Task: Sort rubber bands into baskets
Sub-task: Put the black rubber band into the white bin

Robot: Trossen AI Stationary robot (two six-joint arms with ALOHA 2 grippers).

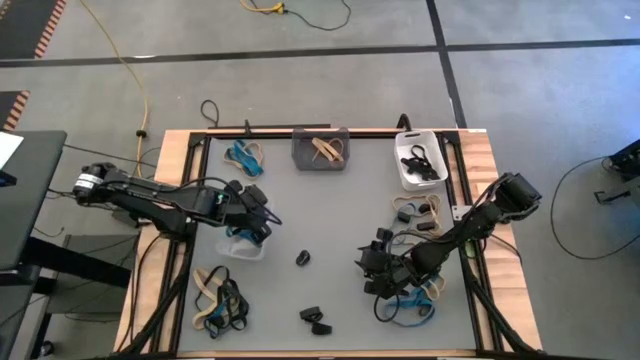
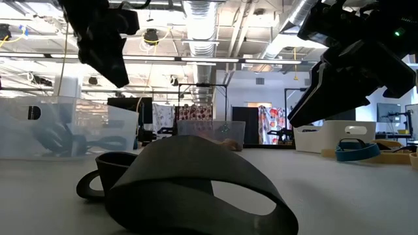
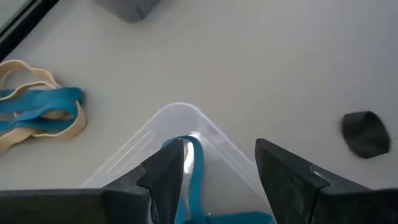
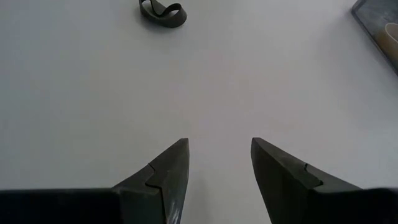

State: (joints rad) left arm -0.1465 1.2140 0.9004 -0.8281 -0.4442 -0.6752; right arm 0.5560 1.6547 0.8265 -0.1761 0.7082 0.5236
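While both grippers gape empty, a black band (image 1: 303, 258) lies between them.

Left arm: you are seeing it reaching in from the table's left side, bent at the elbow, wrist pitched down.
Left gripper (image 3: 214, 171): its fingers (image 3: 168, 171) are standing apart with nothing pinched between them.
Right arm: it is coming in from the right edge, folded low, forearm angling toward the table's middle.
Right gripper (image 4: 217, 168): its fingers (image 4: 283, 171) are standing parted, empty, hovering over bare tabletop.
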